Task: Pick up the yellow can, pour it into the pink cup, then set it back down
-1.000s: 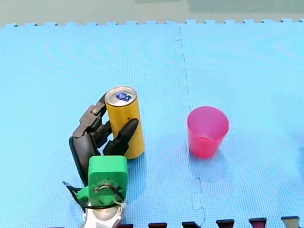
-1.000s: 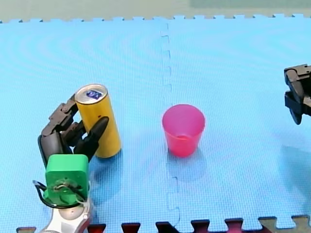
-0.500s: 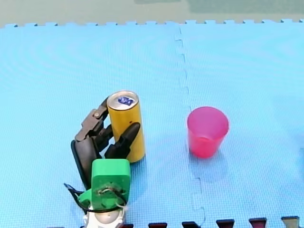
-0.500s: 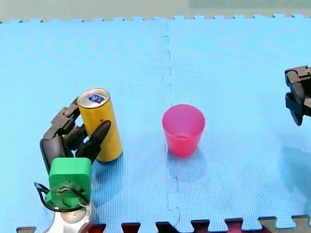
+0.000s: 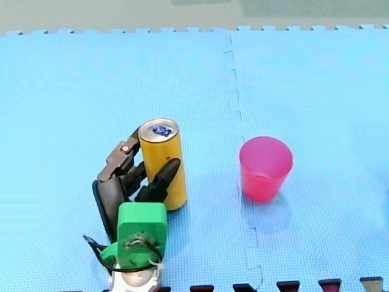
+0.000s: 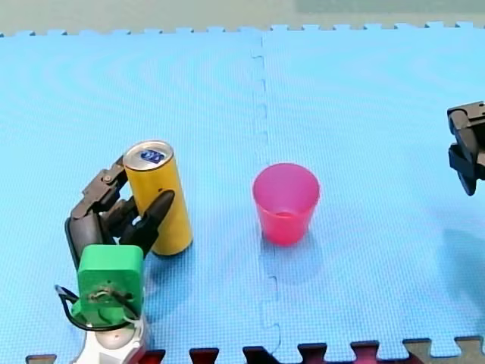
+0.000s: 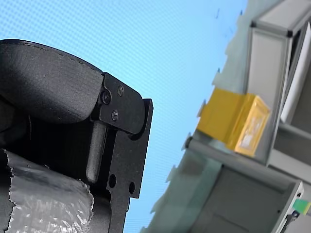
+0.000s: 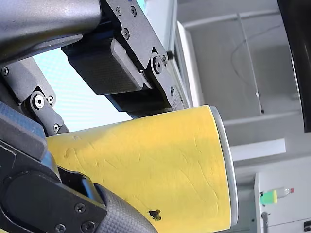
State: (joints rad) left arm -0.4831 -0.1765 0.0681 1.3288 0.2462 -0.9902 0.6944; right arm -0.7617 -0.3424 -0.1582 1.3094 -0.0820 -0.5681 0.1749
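Left robot hand: clamped around yellow can, which stands upright on blue foam mat. Pink cup: upright, right of the can, apart from it. Right robot hand: far right, holding nothing; grip cannot be told.

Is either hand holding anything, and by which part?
The left hand grips the yellow can around its middle and upper body, thumb in front, fingers behind. The right hand, at the right edge of the mat, holds nothing.
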